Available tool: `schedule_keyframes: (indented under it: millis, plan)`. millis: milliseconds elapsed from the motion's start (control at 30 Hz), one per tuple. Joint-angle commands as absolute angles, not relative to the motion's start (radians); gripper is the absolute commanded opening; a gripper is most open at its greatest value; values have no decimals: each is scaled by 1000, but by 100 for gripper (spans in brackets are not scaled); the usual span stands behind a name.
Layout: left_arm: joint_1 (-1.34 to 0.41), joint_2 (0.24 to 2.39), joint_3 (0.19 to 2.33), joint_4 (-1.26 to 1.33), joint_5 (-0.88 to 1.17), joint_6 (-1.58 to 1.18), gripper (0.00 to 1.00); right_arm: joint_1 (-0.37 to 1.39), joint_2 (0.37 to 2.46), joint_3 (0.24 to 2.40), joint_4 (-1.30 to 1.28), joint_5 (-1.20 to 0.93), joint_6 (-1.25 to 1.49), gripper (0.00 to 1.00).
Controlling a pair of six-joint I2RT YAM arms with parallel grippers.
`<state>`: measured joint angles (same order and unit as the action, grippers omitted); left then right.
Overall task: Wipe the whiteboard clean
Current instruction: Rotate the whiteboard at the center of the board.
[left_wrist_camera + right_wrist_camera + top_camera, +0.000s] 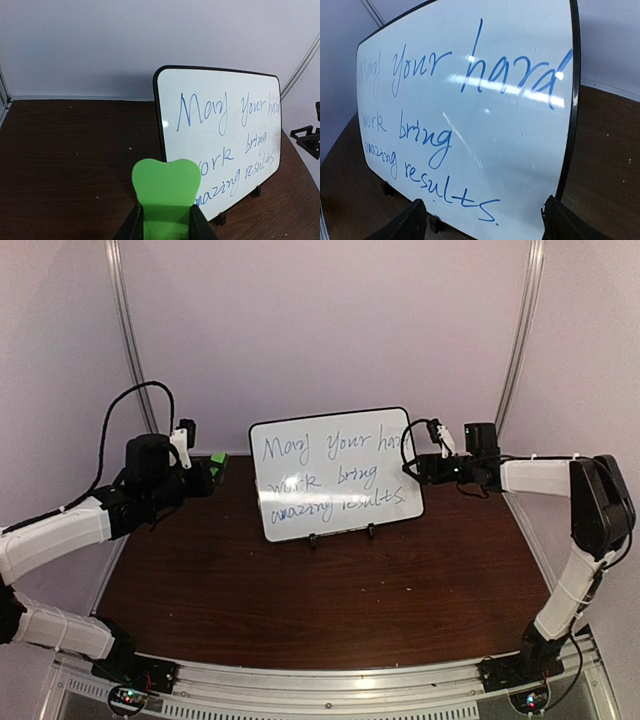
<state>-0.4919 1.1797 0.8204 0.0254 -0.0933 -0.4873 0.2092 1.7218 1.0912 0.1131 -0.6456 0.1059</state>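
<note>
Two claws logged. Left gripper (205, 478) is clenched on a green eraser (217, 461), which sticks out past its fingers (134, 224). The whiteboard (335, 475) stands propped on the dark wooden table (300, 590), ahead and to the right of this claw, apart from it and full of blue handwriting. Right gripper (415, 466) has jaws spread wide, grasping nothing, with the board's right edge close in front. Contact cannot be told.
</note>
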Motion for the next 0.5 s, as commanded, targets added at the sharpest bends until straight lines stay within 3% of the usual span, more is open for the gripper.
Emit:
schedule_keyframes:
  millis: [0,467]
  plan:
    - [-497,1176,840,45,-96,-486,23,169,1805,1244,123,-591,132,81]
    - [-497,1160,822,58,-91,-488,23,102,2109,1687,231,-812,289,84]
